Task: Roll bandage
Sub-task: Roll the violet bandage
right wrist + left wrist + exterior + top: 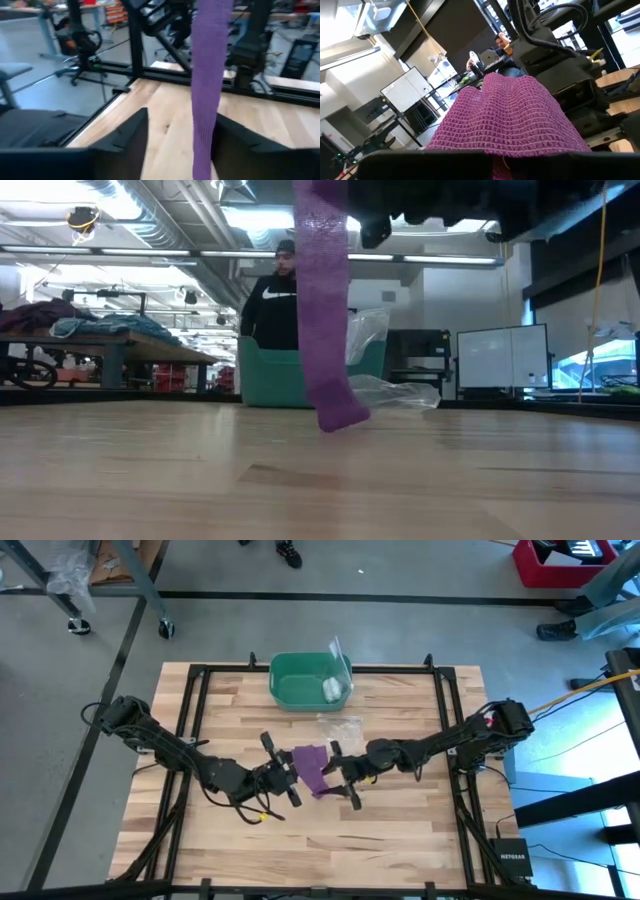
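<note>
Bandage strung up between my two grippers, mid-table

So the purple bandage [312, 768] is off the wood for most of its length, hanging as a long flat strip. From the low camera it drops straight down and only its bottom end touches the table [400, 830], curling a bit there.

My left gripper [283, 778] is pinched tight on the upper part of the strip; the left wrist camera is basically filled with purple weave right at the fingers. My right gripper [177, 137] sits just beside it, facing the left one, fingers spread with the strip hanging down between them. Can't tell if either finger [131, 134] is actually touching the fabric.

Behind all that, at the far edge, is the green bin [300, 682] with a small white roll [331, 690] in it, and some crumpled clear plastic [340, 726] lying just in front of it. A person [275, 305] in a dark top stands past the table.
</note>
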Robot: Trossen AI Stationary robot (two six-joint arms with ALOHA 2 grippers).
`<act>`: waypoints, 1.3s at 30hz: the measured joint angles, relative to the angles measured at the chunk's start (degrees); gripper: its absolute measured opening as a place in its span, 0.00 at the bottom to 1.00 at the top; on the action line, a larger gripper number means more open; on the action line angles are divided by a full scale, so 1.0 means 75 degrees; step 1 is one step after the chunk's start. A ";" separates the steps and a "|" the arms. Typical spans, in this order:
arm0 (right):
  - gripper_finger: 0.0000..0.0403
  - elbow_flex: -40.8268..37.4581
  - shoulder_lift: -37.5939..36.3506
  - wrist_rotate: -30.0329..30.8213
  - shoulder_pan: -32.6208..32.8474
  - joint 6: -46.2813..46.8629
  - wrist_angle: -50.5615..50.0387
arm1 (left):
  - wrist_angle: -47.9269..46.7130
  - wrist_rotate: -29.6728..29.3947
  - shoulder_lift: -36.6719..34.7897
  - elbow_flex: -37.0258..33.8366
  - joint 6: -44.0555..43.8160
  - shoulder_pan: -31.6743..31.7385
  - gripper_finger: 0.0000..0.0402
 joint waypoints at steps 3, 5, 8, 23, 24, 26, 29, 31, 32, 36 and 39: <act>0.25 0.0258 -0.0119 -0.0343 0.0114 -0.0017 -0.0358 | -0.0070 0.0000 0.0000 0.0000 0.0000 0.0000 0.05; 0.09 0.0392 -0.0356 -0.0480 0.0293 -0.0200 -0.0524 | -0.0217 -0.0017 0.0000 0.0000 -0.0003 0.0000 0.05; 0.04 0.0672 -0.0950 -0.0249 0.0752 -0.0680 -0.1129 | -0.0552 -0.0187 0.0000 0.0000 -0.0008 -0.0005 0.05; 0.02 0.5137 -0.2984 0.3042 -0.0177 -0.2780 -0.6985 | -0.3929 0.2403 0.0000 0.0000 -0.2646 0.0210 0.05; 0.01 0.5328 -0.2984 0.3042 -0.0480 -0.2796 -0.7274 | -0.3923 0.2759 -0.0001 0.0000 -0.2809 0.0208 0.05; 0.02 0.5505 -0.2987 0.3036 -0.1092 -0.2800 -0.7573 | -0.3970 0.3509 -0.0001 0.0031 -0.3148 0.0207 0.05; 0.03 0.5434 -0.2975 0.2751 -0.1997 -0.2800 -0.7901 | -0.4170 0.4553 -0.0001 0.0347 -0.3743 0.0140 0.05; 0.03 0.5319 -0.2951 0.2502 -0.2532 -0.2803 -0.8102 | -0.4528 0.5246 -0.0041 0.0656 -0.4253 0.0085 0.05; 0.02 0.5245 -0.2914 0.2335 -0.2764 -0.2803 -0.8079 | -0.4771 0.5500 -0.0050 0.0826 -0.4534 0.0058 0.05; 0.01 0.4823 -0.2812 0.1647 -0.3408 -0.2788 -0.7906 | -0.6001 0.5650 -0.0050 0.1418 -0.5435 -0.0186 0.05; 0.04 0.4545 -0.2786 0.1422 -0.3587 -0.2747 -0.7873 | -0.6161 0.5441 -0.0050 0.1607 -0.5622 -0.0343 0.05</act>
